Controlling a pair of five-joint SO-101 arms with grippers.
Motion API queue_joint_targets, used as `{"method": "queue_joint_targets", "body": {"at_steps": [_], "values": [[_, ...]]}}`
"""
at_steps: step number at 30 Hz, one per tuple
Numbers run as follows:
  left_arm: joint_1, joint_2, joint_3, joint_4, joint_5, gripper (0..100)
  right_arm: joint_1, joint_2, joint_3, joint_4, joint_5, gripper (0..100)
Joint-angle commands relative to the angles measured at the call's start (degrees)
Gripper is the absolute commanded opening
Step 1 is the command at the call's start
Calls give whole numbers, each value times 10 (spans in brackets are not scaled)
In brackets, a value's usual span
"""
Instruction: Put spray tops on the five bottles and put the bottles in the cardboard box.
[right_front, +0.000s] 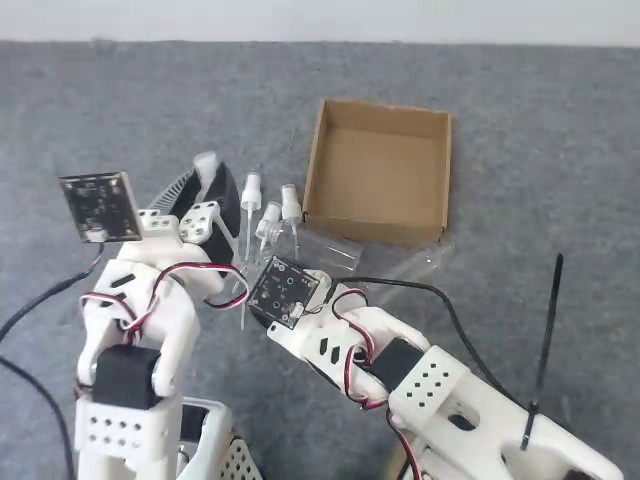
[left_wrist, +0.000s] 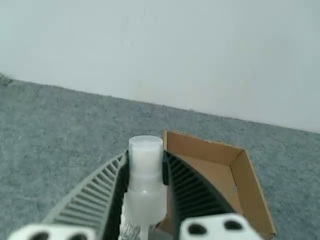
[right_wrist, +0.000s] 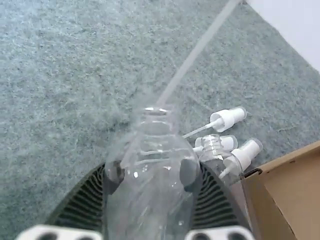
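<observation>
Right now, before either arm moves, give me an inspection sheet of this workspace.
Surface: grey carpet, flat.
Job's things: cardboard box open and empty; loose spray tops and clear bottles lie together beside its front corner.
Clutter: nothing seen.
Grippers: left tool shut on a spray top; right tool shut on an uncapped bottle.
Cables: black cable trails over the carpet by the right arm; second black cable at the left arm's side; red and white wires loop on both arms.
Surroundings: white wall behind the carpet.
</observation>
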Motion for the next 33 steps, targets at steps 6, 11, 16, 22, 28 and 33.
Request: {"method": "queue_joint_targets", "body": {"at_steps": [6, 11, 16, 22, 28, 33], "values": [[3, -6, -20, 18, -7, 10, 23, -55, 24, -142, -12, 6], [3, -6, -30, 24, -7, 10, 25, -37, 33, -201, -126, 6], [4, -6, -62, 62, -10, 12, 25, -5, 26, -250, -162, 6], [63, -5, -60, 66, -86, 49, 32, 36, 25, -279, -161, 6], [65, -2, -106, 94, -94, 197, 34, 37, 26, -279, -161, 6], [54, -1, -178, 125, -130, 158, 34, 37, 28, -274, -161, 6]]}}
